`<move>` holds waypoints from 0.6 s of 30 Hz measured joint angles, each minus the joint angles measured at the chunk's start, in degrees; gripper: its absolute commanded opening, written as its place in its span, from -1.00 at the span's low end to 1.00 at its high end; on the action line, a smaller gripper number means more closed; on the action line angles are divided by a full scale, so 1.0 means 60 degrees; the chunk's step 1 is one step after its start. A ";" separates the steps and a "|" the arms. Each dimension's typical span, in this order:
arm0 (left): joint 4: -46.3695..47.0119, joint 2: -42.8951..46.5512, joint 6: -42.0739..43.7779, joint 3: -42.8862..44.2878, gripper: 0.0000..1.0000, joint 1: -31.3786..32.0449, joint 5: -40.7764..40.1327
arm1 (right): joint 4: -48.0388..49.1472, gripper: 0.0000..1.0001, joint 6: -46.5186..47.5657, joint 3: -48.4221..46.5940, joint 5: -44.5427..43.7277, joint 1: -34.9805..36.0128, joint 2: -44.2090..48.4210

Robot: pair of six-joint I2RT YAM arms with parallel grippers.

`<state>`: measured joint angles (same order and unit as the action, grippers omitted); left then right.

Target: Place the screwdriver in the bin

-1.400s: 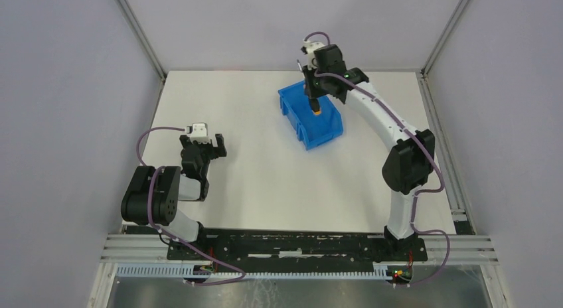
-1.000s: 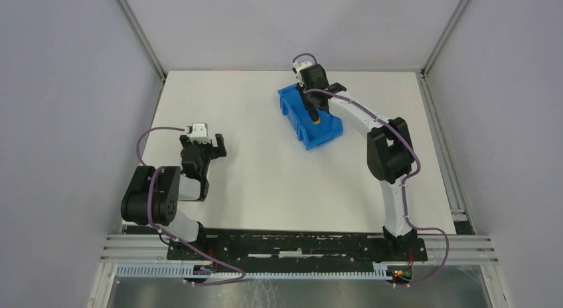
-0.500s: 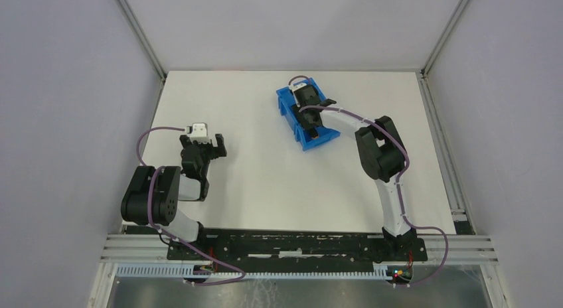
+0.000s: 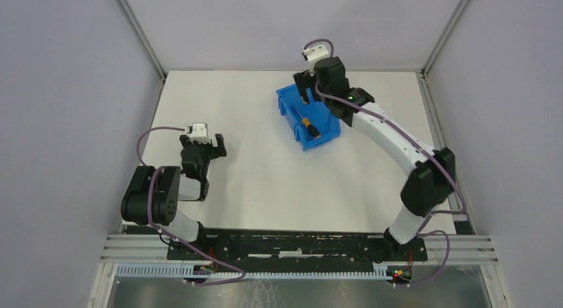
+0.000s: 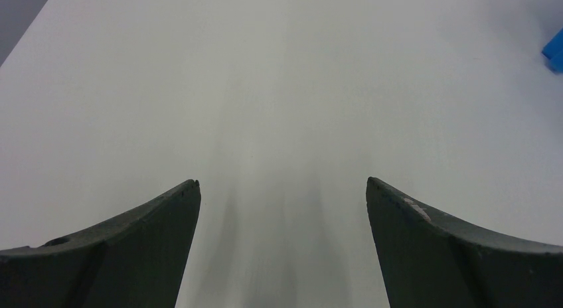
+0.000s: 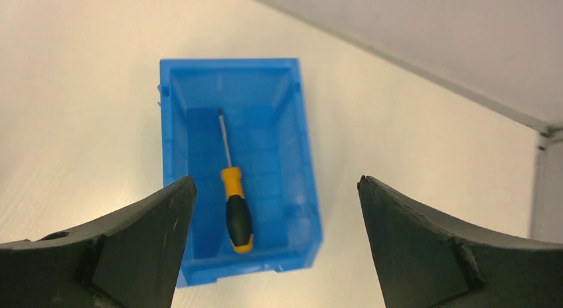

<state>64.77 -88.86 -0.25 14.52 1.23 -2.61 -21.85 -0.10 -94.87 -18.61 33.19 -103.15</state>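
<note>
White table, right hand spread wide and empty, above bin holding screwdriver

You'll find the screwdriver lying in the bin, far and right of centre on the desk.

The worktop is a plain white, matte surface filling the middle of the overhead view. Grey walls border it on the left, right and top, and a metal rail runs along its bottom edge. Directly on it sits the blue bin, right of centre in the upper part of the frame. It is turned askew to the worktop's edges and seems to rest flat on its base. In the left wrist view, one blue corner of the bin shows at the right edge.
</note>
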 measured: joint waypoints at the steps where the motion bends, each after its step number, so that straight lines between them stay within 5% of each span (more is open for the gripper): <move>1: 0.0000 0.0000 0.0000 0.0000 1.00 0.0000 0.0000 | 0.0244 0.96 0.0102 0.0361 -0.0106 0.0000 0.0670; 8: 0.0000 0.0000 0.0000 0.0000 1.00 0.0000 0.0000 | 0.2492 0.96 0.0321 0.5166 -0.1373 -0.0117 0.5297; 18: 0.0000 0.0000 0.0000 0.0000 1.00 0.0000 0.0000 | 0.4422 0.96 -0.0098 1.2025 -0.2488 -0.0168 0.8757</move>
<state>64.77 -88.86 -0.25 14.52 1.23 -2.61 4.69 -0.69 -22.72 -33.54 32.18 -50.61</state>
